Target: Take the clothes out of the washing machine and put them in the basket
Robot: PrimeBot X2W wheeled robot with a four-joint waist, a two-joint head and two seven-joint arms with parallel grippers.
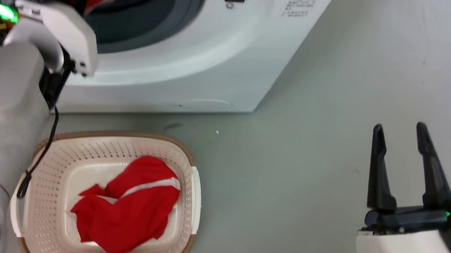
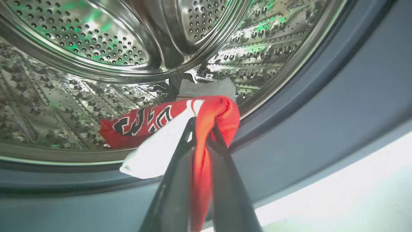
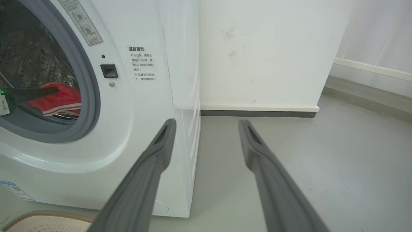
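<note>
Fabric of the lettered red garment [image 2: 145, 120] is pinched in our left gripper [image 2: 202, 124], whose two dark fingers [image 2: 175, 180] are drawn almost together with a red fold running down between them and a white part of the cloth hanging over the left finger. That gripper reaches into the washing machine [image 1: 201, 50], and the garment it grips lies at the front edge of the perforated steel drum [image 2: 80, 42], just inside the grey seal [image 2: 322, 106]; we cannot tell whether its far end is lifted off the steel. On the floor [image 1: 312, 181] just in front of the machine stands the basket [image 1: 62, 155], cream with a brown rim, and in it the striped red garment [image 1: 130, 211] lies crumpled across the middle of the bottom, reaching toward the right wall. Our right gripper [image 1: 400, 127] hangs over bare floor to the right of the machine, well apart from the basket, its fingers spread wide with nothing between them.
</note>
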